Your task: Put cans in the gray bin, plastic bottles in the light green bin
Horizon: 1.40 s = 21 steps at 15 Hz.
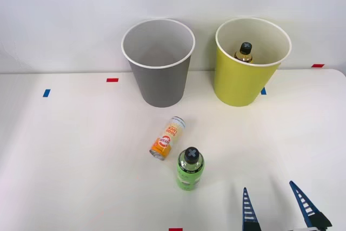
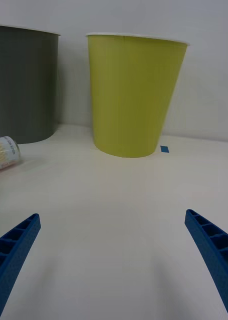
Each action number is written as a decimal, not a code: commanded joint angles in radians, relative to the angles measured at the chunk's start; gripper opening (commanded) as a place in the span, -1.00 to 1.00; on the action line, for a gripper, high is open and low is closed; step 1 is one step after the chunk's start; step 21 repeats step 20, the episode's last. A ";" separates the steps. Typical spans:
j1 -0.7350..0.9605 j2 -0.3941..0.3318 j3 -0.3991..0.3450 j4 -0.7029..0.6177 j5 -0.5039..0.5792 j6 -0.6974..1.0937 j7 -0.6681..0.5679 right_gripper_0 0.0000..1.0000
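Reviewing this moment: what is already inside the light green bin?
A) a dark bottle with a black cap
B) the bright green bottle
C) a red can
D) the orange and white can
A: in the front view, the dark amber bottle with its black cap stands inside the light green bin, while the orange and white can and the green bottle are on the table.

The front view looks down from above onto the bench (image 1: 65,160); the wrist view sits low, facing both bins, which both views share.
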 commanded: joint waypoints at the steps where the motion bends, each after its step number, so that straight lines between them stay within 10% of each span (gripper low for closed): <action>1: 0.000 0.000 0.000 0.000 0.000 0.000 0.000 1.00; 21: 0.000 0.000 0.000 0.000 0.000 0.000 0.000 1.00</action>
